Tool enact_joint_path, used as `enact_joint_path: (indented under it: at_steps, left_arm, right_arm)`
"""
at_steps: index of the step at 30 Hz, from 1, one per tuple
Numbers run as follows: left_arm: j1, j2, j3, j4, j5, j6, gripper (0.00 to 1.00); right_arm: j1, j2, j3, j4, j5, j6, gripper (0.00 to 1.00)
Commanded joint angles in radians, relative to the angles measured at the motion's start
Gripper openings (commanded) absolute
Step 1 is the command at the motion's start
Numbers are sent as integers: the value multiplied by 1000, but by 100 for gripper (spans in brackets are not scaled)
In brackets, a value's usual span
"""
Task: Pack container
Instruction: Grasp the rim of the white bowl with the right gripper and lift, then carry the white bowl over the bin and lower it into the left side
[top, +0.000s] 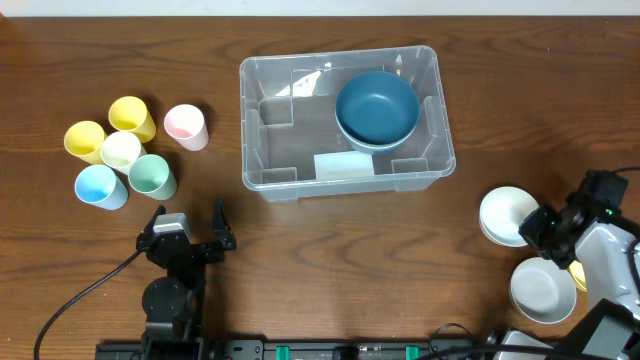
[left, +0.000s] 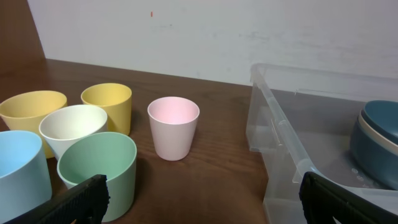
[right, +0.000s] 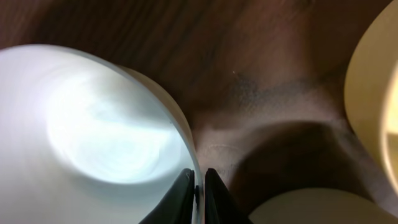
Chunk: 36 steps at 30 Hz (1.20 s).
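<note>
We saw a dark wooden counter with a fine grain carrying everything. The container, much the largest thing on it, sat toward the far middle. It was a clear plastic bin, rectangular with rounded corners, a thick rimmed edge and a stepped, moulded base whose blocks showed through the walls.

Inside the container, at its right end, lay a round, matte dark blue bowl. The left wrist and overhead views showed a paler rim directly beneath it.

Right of the container and nearer the front stood two smooth bowls, the nearer white bowl and the farther white bowl.

Well left of the container clustered plain tapered cups: two yellow cups, a cream cup, a green cup and a pale blue cup. A pink cup stood slightly apart, closest to the container.

The left pincer hung in front of the container's left corner, its black fingers spread wide and holding nothing.

The right pincer was closed on the farther white bowl. The overhead view hid the grip under the arm. The right wrist view showed the dark fingertips pinching the thin white wall, with a cream bowl at the picture's edge.
</note>
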Motion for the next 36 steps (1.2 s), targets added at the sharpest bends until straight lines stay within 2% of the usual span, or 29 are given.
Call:
enact_joint_path:
  at_steps: [1, 4, 6, 8, 10, 15, 23, 30, 32, 36]
  left_arm:
    - [3, 0, -29, -23, -1, 2, 98]
    - [3, 0, -29, -23, -1, 3, 98]
    - [3, 0, -29, -23, -1, 3, 98]
    - [3, 0, -29, -23, -1, 2, 98]
    - [3, 0, -29, -23, -1, 3, 98]
    - [3, 0, -29, -23, -1, 3, 98]
    - [3, 0, -29, -23, -1, 3, 98]
    - [3, 0, -29, -23, -1, 2, 98]
    - [3, 0, -29, -23, -1, 3, 98]
    - [3, 0, -29, -23, -1, 2, 98]
  right_arm:
    - [-8, -3, -41, 25, -1, 12, 10]
    - [-8, -3, -73, 64, -2, 29, 15]
    - [-8, -3, -74, 72, -2, 29, 15]
    - [-8, -3, -72, 77, -5, 30, 11]
    - [-8, -3, -71, 82, -7, 30, 1]
    - [-8, -4, -27, 84, -33, 30, 1]
    - [-8, -7, 251, -44, -124, 32, 1]
    - [13, -35, 550, -117, -385, 34, 1]
    - [61, -39, 626, -113, -447, 49, 1]
    - [236, -40, 720, -87, -414, 60, 1]
